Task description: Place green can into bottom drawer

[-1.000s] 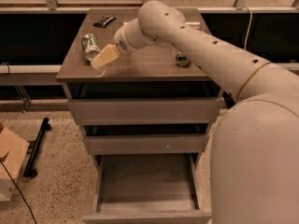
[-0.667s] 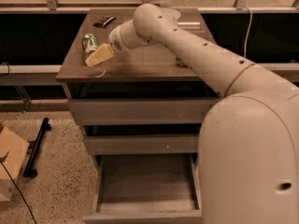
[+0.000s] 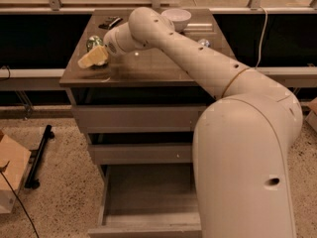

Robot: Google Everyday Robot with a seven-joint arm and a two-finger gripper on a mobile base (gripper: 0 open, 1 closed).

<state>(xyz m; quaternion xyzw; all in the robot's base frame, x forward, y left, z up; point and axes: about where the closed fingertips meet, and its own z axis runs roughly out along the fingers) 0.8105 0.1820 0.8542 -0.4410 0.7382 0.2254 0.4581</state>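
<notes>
The green can (image 3: 93, 41) lies on the left part of the cabinet top (image 3: 148, 66), near its left edge. My gripper (image 3: 90, 59) is low over the top, just in front of the can, and covers the can's near side. The arm reaches in from the lower right across the cabinet. The bottom drawer (image 3: 148, 197) is pulled out below and its inside looks empty. The two upper drawers are shut.
A white bowl (image 3: 176, 18) stands at the back of the top, a silver can (image 3: 204, 42) to the right, and a small dark object (image 3: 110, 22) at the back left. A cardboard box (image 3: 10, 175) and a black stand (image 3: 38, 157) are on the floor at left.
The gripper has moved left along the cabinet top and now sits right against the near side of the green can. The can and the drawers have not moved.
</notes>
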